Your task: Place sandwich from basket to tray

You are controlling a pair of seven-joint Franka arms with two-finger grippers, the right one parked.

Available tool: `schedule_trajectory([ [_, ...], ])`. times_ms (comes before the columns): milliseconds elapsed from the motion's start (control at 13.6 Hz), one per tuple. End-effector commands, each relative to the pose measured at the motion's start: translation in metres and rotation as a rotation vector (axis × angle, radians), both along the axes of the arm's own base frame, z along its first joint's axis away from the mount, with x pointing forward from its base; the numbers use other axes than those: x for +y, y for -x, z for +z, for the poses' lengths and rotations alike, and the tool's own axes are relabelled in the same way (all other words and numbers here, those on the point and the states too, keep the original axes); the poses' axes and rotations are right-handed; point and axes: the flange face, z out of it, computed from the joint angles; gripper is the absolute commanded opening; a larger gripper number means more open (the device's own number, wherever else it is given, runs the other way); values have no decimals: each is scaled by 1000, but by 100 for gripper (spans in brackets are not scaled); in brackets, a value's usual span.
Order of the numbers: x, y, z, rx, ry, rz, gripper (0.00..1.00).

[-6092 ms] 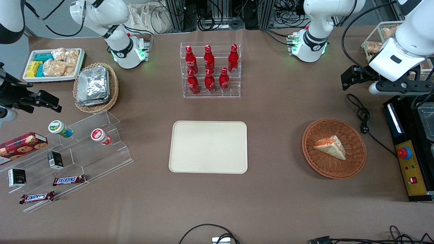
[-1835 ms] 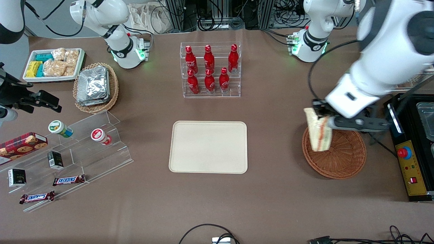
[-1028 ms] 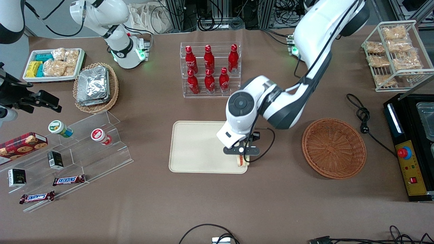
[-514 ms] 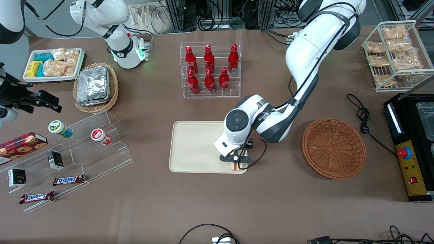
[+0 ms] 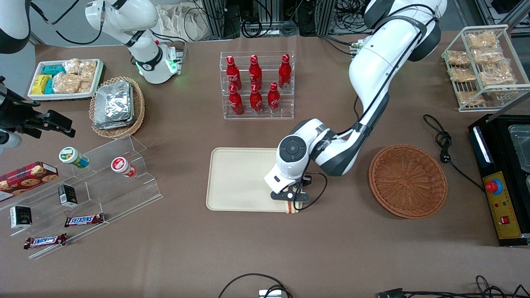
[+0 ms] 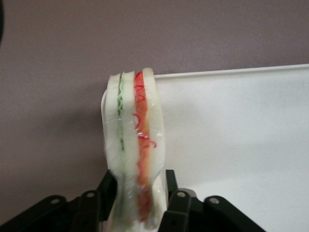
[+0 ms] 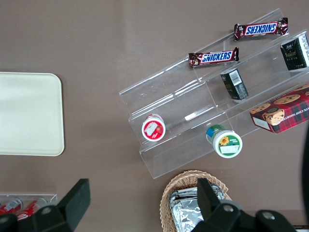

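Front view, gripper (image 5: 292,201) clamped tight on the sandwich (image 5: 293,208) just right of frame center, wedge held on edge at the tray (image 5: 240,178) corner nearest the camera, basket (image 5: 408,181) sitting off right, well apart

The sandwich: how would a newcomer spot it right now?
Find the cream tray mid-table. At its corner nearest the wicker basket, the hand grips the sandwich on edge, over the rim. It alone shows white bread with red and green filling stripes.
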Motion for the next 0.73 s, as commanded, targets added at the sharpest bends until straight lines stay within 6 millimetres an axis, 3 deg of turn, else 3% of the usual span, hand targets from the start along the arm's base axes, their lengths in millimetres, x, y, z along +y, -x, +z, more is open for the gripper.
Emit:
schedule_trajectory([
  [0, -2, 2, 4, -27, -8, -14, 100],
  [220, 3, -3, 24, -51, -2, 0, 100],
  [367, 20, -8, 64, -103, -9, 22, 100],
  [514, 49, -9, 116, -133, 9, 88, 100],
  [661, 96, -16, 161, -134, 47, 169, 100],
])
